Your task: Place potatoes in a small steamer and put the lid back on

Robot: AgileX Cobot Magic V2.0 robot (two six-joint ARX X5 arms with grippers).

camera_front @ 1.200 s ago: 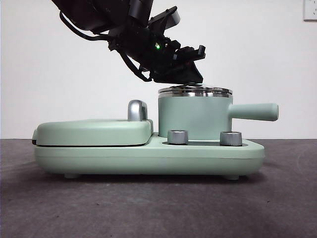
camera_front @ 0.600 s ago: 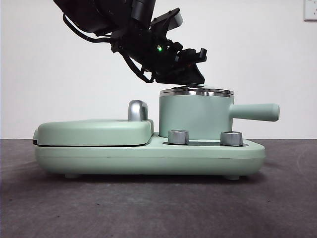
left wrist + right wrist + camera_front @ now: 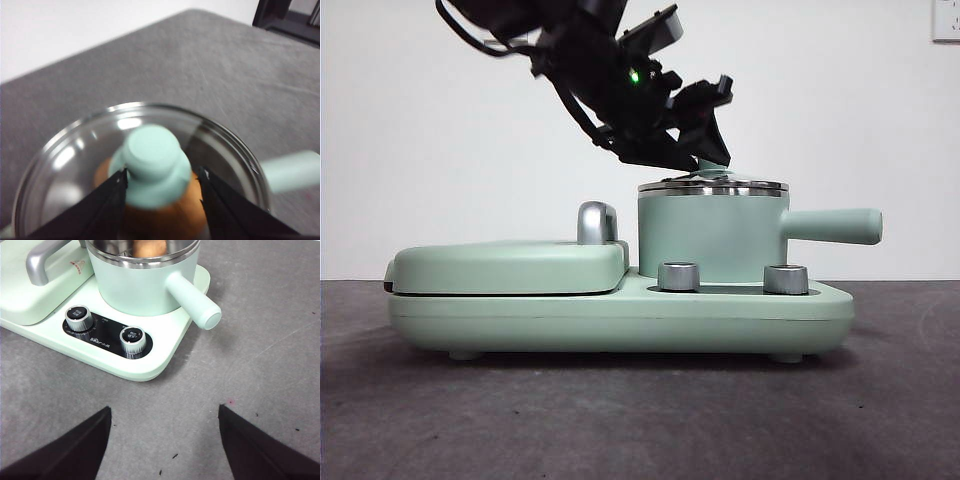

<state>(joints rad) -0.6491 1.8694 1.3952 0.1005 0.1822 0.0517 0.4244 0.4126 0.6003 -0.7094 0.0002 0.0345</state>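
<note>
The lid is seated on the small steamer, which sits at about 3 o'clock on the base unit, and its knob is flanked by the left gripper, whose jaws are close on both sides though actual contact can't be made out. Probably best if the jaws get spread fully and lifted straight up so the lid isn't dragged off-center. The potatoes can be seen through the glass inside the pot, while the right gripper is parked wide open, holding nothing.
</note>
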